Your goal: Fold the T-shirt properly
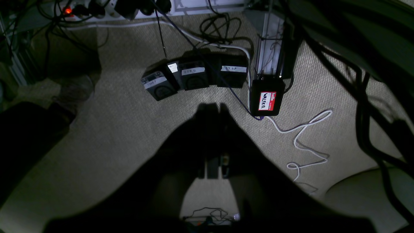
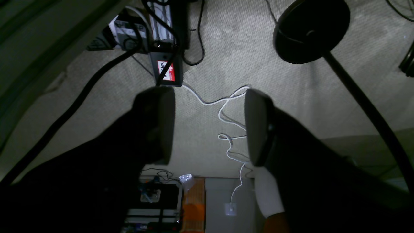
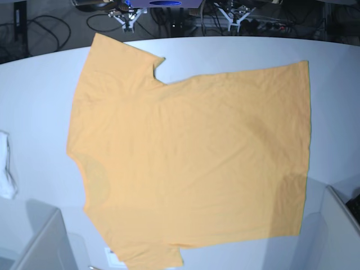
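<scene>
The T-shirt (image 3: 191, 163) lies spread flat on the white table (image 3: 337, 67), plain orange-yellow, sleeves toward the left and hem toward the right. Both grippers show at the top edge of the base view. In the left wrist view my left gripper (image 1: 219, 106) is a dark shape hanging over carpet, its two fingers pressed together with nothing between them. In the right wrist view my right gripper (image 2: 208, 97) also hangs over the carpet, away from the shirt. Its fingers (image 2: 161, 123) stand wide apart and empty.
A small white cloth (image 3: 7, 166) lies at the table's left edge. Grey slanted shapes (image 3: 39, 242) fill the lower corners of the base view. On the carpet lie black labelled boxes (image 1: 194, 76), a box with a red name tag (image 1: 267, 101), a white cable (image 1: 304, 142) and a black round stand base (image 2: 310, 30).
</scene>
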Robot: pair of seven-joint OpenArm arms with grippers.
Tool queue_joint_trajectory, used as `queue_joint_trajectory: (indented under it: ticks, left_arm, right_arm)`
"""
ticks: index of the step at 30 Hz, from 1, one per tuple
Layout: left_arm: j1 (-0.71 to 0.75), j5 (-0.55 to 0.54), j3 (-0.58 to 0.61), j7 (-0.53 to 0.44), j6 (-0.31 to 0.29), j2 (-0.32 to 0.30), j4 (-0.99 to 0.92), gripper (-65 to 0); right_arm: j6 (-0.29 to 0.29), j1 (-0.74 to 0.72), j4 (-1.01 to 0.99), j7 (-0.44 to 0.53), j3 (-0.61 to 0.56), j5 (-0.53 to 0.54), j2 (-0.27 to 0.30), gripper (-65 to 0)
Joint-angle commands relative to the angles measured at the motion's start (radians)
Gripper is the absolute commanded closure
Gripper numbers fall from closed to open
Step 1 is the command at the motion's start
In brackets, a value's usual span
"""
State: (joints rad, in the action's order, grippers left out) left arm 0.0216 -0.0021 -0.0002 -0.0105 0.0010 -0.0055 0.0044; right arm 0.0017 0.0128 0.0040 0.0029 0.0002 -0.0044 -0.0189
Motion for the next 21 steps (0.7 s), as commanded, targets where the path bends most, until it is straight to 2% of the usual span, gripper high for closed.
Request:
queue_joint_trajectory:
  ticks: [1, 3, 4, 8, 9, 11, 13, 14, 15, 16, 18, 19, 21]
  left_arm:
    - [0.007, -0.003, -0.001, 0.004, 0.006, 0.000, -0.001, -0.5]
    - [0.004, -0.003, -0.001, 0.011, 0.006, -0.001, -0.001, -0.5]
    - [0.002, -0.003, -0.002, 0.013, 0.006, -0.001, -0.001, -0.5]
    - [0.002, -0.003, -0.002, 0.013, 0.006, 0.000, -0.001, -1.2]
    - [0.002, -0.003, -0.002, 0.013, 0.006, 0.000, -0.001, -3.6]
    - [0.002, -0.005, -0.002, 0.013, 0.006, 0.002, -0.001, -13.5]
    - [0.008, -0.005, -0.002, 0.013, 0.006, 0.003, -0.001, -26.3]
    - [0.011, -0.005, -0.001, 0.013, 0.006, 0.003, -0.001, -30.8]
    - [0.011, -0.005, -0.001, 0.013, 0.006, 0.003, -0.001, -32.3]
    - [0.013, -0.005, -0.001, 0.013, 0.006, 0.003, -0.001, -31.6]
    - [0.015, -0.005, -0.001, 0.010, 0.006, 0.003, -0.001, -25.7]
    - [0.015, -0.005, -0.001, 0.008, 0.006, 0.003, -0.001, -21.2]
    - [0.016, -0.005, -0.001, 0.013, 0.006, 0.002, -0.001, -7.9]
  right_arm:
    - [0.004, 0.009, -0.004, -0.002, -0.002, 0.001, 0.007, -24.2]
    - [0.004, 0.020, -0.003, -0.002, -0.002, 0.001, 0.007, -9.8]
    - [0.004, 0.022, -0.003, -0.002, -0.001, 0.001, 0.007, -0.5]
    - [0.004, 0.022, -0.003, 0.001, -0.001, 0.001, 0.007, 0.0]
    - [0.004, 0.020, -0.003, 0.001, -0.001, 0.001, 0.007, 0.0]
    - [0.004, 0.020, -0.003, 0.003, 0.001, 0.001, 0.007, 0.0]
    - [0.004, 0.023, -0.003, 0.003, -0.001, 0.001, 0.007, 0.0]
    - [0.004, 0.023, -0.003, 0.003, -0.002, 0.001, 0.007, 0.0]
    - [0.004, 0.023, -0.003, -0.001, -0.002, 0.001, 0.007, 0.0]
    - [0.004, 0.023, -0.003, -0.002, -0.002, 0.001, 0.009, 0.0]
    - [0.004, 0.022, -0.003, -0.002, -0.004, 0.001, 0.009, 0.0]
    - [0.004, 0.020, -0.003, -0.002, -0.004, 0.001, 0.009, 0.0]
    - [0.004, 0.020, -0.003, -0.002, -0.004, 0.001, 0.012, 0.0]
